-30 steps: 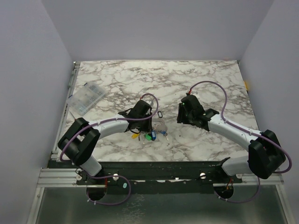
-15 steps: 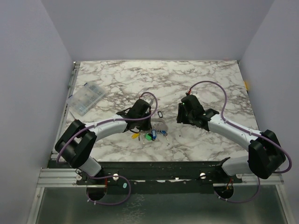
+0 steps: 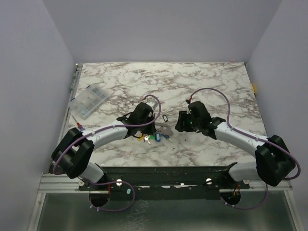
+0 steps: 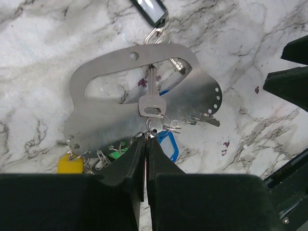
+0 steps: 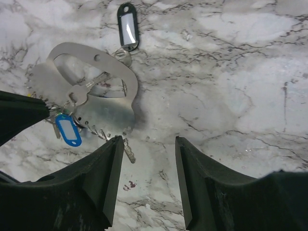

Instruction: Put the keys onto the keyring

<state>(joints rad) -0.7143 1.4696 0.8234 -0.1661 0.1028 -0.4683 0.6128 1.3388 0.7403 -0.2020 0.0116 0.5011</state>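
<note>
A flat silvery plate [image 4: 103,120] lies on the marble with keys and tags hung along its edge. One silver key [image 4: 150,91] lies across the plate's cut-out, and a small wire keyring [image 4: 153,126] runs through its head. My left gripper [image 4: 145,138] is shut, and the ring's lower edge runs in between its tips. Blue [image 4: 167,144], yellow [image 4: 70,163] and green [image 4: 118,151] tags hang beside the fingers. My right gripper [image 5: 147,139] is open above bare marble just right of the plate [image 5: 110,113], holding nothing. Both grippers [image 3: 147,132] [image 3: 179,122] flank the cluster.
A dark tag with a clear window [image 5: 128,25] is linked to the plate's far end. A small key [image 5: 129,150] sticks out by my right gripper's left finger. A clear compartment box [image 3: 88,101] sits at the table's left. Purple cables loop over both arms.
My left gripper has closed at the ring by the key's head. The right arm has shifted left, closer to the plate.
</note>
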